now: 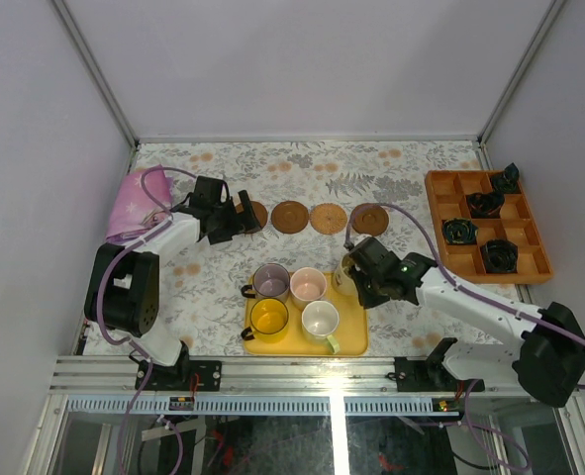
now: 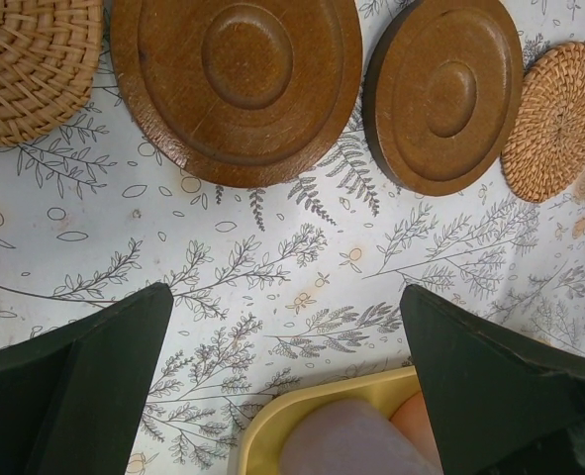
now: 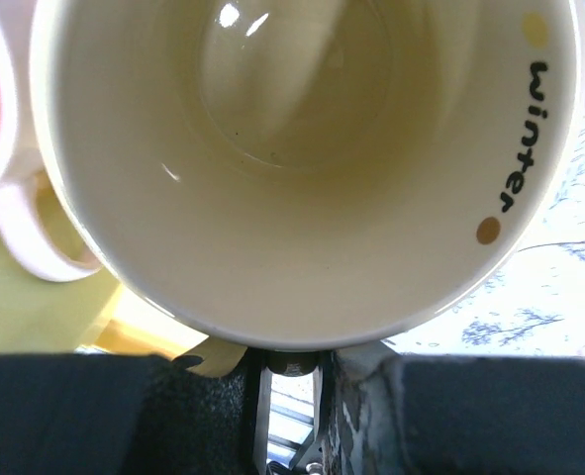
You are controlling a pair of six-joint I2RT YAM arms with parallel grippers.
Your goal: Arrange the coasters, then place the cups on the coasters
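Observation:
Five round coasters lie in a row at mid-table; the left wrist view shows two wooden coasters (image 2: 236, 84) (image 2: 442, 94) between two woven ones (image 2: 30, 59) (image 2: 559, 119). My left gripper (image 1: 238, 216) (image 2: 287, 376) hangs open over the row's left end, holding nothing. The purple-grey cup (image 1: 271, 281), pink cup (image 1: 308, 286), yellow cup (image 1: 269, 318) and white cup (image 1: 321, 320) stand on the yellow tray (image 1: 302, 348). My right gripper (image 1: 351, 269) (image 3: 292, 366) is shut on the cream cup (image 1: 344, 275) (image 3: 302, 148) at the tray's right edge; the rim hides the grip point.
An orange compartment box (image 1: 485, 226) with small black parts sits at the right. A pink-purple cloth bundle (image 1: 134, 203) lies at the far left beside the left arm. White walls close the table on three sides.

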